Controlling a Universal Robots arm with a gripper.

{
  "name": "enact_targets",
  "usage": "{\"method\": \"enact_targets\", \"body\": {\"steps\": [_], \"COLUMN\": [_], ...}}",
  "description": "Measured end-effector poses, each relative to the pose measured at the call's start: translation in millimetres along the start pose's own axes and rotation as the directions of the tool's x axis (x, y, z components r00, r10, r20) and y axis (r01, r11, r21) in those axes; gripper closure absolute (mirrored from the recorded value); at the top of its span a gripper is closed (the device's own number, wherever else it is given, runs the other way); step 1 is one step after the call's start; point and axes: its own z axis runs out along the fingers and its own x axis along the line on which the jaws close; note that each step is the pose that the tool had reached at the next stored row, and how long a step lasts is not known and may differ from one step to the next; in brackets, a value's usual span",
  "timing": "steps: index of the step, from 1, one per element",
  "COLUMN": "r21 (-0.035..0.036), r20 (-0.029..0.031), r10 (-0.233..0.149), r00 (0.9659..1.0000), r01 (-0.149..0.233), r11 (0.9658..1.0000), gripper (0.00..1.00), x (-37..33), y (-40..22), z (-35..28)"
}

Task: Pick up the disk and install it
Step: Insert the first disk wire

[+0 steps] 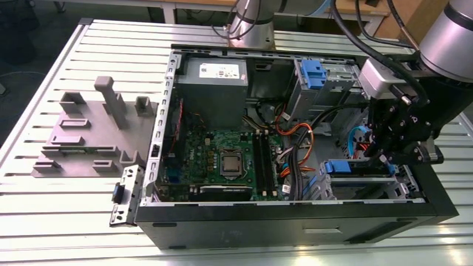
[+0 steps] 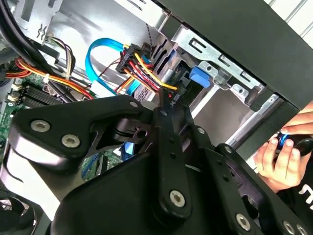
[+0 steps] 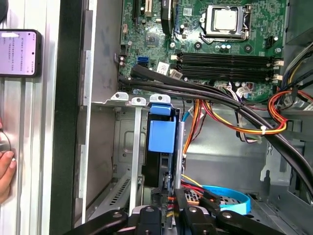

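Note:
In the exterior view my gripper (image 1: 391, 158) reaches down into the open computer case (image 1: 296, 221), over the lower drive bay (image 1: 362, 180) with its blue latch (image 1: 346, 166) on that view's right. In the first wrist view the disk (image 3: 179, 161) stands edge-on in that bay, a narrow silver and black strip under a blue block (image 3: 161, 136). My gripper (image 3: 168, 198) is partly open at the disk's near edge. In the second wrist view my gripper (image 2: 164, 105) has its fingers a little apart beside a bundle of red, yellow and black wires (image 2: 142, 63).
A grey power supply (image 1: 214, 72) and a second blue-latched bay (image 1: 314, 75) sit at the case's far side, with the green motherboard (image 1: 221, 158) in the middle. Orange and blue cables (image 3: 225, 196) crowd the bay. A grey fixture (image 1: 88, 133) lies outside. A person's hand (image 2: 279, 156) and a phone (image 3: 19, 51) are beside the case.

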Motion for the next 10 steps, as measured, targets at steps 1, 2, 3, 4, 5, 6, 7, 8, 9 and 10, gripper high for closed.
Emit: {"method": "enact_targets", "body": {"steps": [1, 2, 3, 4, 5, 6, 7, 8, 9, 10], "r21": [-0.0001, -0.0005, -0.0011, -0.002, -0.003, -0.004, -0.0048, -0.0049, -0.005, -0.005], "r20": [0.0011, 0.0017, 0.0023, 0.0026, 0.0029, 0.0032, 0.0033, 0.0032, 0.0031, 0.0033], "r10": [0.0, 0.0, 0.0, 0.0, 0.0, 0.0, 0.0, 0.0, 0.0, 0.0], "r00": [1.0, 1.0, 1.0, 1.0, 1.0, 1.0, 1.0, 1.0, 1.0, 1.0], "r01": [0.0, 0.0, 0.0, 0.0, 0.0, 0.0, 0.0, 0.0, 0.0, 0.0], "r11": [1.0, 1.0, 1.0, 1.0, 1.0, 1.0, 1.0, 1.0, 1.0, 1.0], "gripper": [0.76, 0.76, 0.76, 0.76, 0.77, 0.77, 0.77, 0.84, 0.84, 0.84], "x": [0.1, 0.1, 0.2, 0.3, 0.4, 0.4, 0.4, 0.5, 0.5, 0.6], "y": [0.0, 0.0, -0.1, -0.2, -0.3, -0.5, -0.8, -1.4, -2.3, -3.0], "z": [-0.7, -1.7, -3.0, -4.2, -5.1, -5.3, -5.2, -5.3, -5.3, -5.2]}}
